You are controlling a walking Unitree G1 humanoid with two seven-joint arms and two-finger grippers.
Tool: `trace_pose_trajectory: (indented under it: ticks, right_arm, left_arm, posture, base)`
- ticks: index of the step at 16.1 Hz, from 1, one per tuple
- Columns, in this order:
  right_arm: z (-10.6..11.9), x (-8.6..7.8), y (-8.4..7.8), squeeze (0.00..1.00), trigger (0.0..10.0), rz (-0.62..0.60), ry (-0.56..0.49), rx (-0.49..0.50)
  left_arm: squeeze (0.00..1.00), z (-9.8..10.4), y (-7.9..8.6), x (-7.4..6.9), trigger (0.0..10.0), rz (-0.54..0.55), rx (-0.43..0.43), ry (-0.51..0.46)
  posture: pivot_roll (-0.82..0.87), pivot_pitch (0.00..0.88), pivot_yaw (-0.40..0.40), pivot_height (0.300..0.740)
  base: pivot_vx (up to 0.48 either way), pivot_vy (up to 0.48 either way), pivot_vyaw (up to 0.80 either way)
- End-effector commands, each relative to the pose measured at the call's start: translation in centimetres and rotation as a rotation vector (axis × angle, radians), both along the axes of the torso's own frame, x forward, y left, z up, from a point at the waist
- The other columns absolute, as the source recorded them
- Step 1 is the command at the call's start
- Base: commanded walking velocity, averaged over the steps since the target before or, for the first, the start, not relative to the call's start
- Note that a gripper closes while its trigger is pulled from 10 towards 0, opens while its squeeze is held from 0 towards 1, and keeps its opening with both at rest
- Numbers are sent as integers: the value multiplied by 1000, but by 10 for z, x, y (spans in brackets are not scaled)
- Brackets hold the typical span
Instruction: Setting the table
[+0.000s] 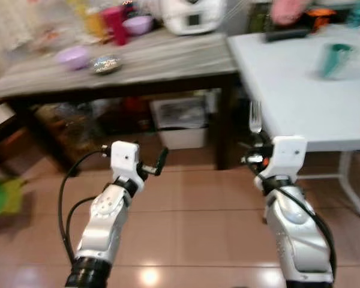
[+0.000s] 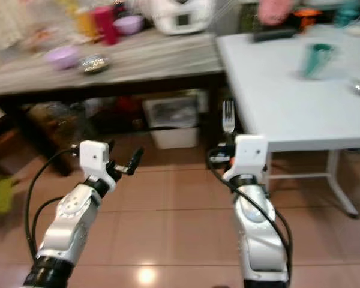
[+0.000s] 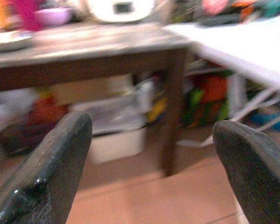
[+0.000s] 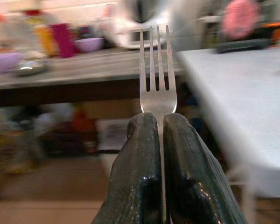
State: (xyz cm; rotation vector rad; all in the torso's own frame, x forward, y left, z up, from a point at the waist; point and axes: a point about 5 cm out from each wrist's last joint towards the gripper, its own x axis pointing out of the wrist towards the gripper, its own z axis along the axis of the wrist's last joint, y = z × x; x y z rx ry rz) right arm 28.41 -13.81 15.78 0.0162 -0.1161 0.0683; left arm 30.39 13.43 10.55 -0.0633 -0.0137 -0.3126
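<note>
- Right hand (image 4: 159, 140): fingers pressed together on the handle of a steel fork (image 4: 155, 74), which is held about level with its tines pointing forward, raised above the floor just in front of the white bench's near corner
- Left hand (image 3: 151, 158): fingers spread wide with nothing between them, held out over the tiled floor (image 1: 186, 222) and well apart from the right hand
- White bench (image 1: 300, 102): to the robot's right, its near edge just beyond the fork; a teal cup (image 1: 335, 60) stands on it, blurred, and a dark flat object lies near its far edge, too blurred to name
- Dark wooden bench (image 1: 156, 60): to the left of the white one and touching or nearly touching it at the corner; it carries a lilac bowl (image 1: 72, 57), a small patterned dish (image 1: 105, 64) just beside that, a magenta cup (image 1: 115, 25), a second lilac bowl (image 1: 138, 24) and a white appliance (image 1: 192, 15)
- Beneath the dark bench: a white storage box (image 1: 180, 123) among blurred clutter
</note>
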Motion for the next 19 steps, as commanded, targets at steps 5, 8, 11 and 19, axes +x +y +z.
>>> trace_pose_trajectory:
  ticks: [5, 8, 11, 19]
  right_arm:
    - [6, -1, 3, 0, 10000, 22, -31, -9]
    - [7, -1, 4, 0, 10000, 30, -43, -21]
    - [8, -1, 4, 0, 10000, 34, -49, -27]
    - [8, -1, 5, 0, 10000, 31, -55, -24]
  left_arm:
    - [0, 3, 4, 1, 10000, 2, 6, -14]
    - [0, 4, 3, 0, 10000, -18, -13, -20]
    - [0, 5, 1, -1, 10000, -27, -17, -22]
    - [0, 4, -3, -1, 10000, -54, -22, -19]
  posture:
    - [-247, 63, 132, 740]
    - [-248, 62, 130, 740]
    - [-248, 62, 130, 740]
    - [-251, 57, 137, 740]
  base:
    - [0, 96, 0]
    - [205, 0, 0]
    - [357, 0, 0]
    - [448, 0, 343]
